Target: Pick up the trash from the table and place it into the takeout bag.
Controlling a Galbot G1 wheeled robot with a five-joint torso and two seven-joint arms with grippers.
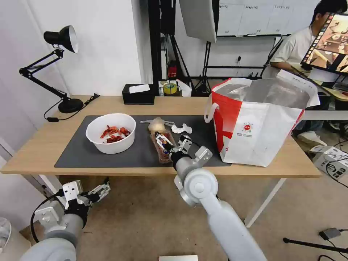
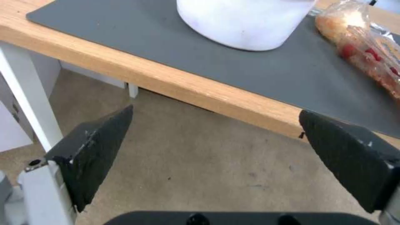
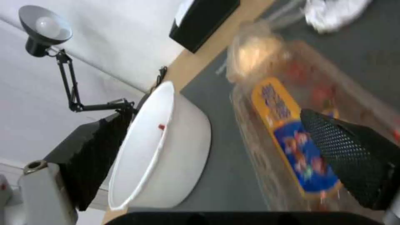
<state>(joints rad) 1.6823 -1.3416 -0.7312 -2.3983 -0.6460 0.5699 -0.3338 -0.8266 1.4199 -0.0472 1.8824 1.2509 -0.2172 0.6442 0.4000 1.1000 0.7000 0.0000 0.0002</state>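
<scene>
On mat (image 1: 90, 152), tray (image 1: 163, 145) lies lengthwise (front-to-back)

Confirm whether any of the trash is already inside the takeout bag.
No: the bowl, plastic tray, knotted bag and tissue all lie on the mat, beside the takeout bag.

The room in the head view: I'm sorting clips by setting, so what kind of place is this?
Probably a lab or studio staged for recording: a softbox light on a stand behind the table, a whiteboard on the back wall, and a monitor at a nearby desk.
</scene>
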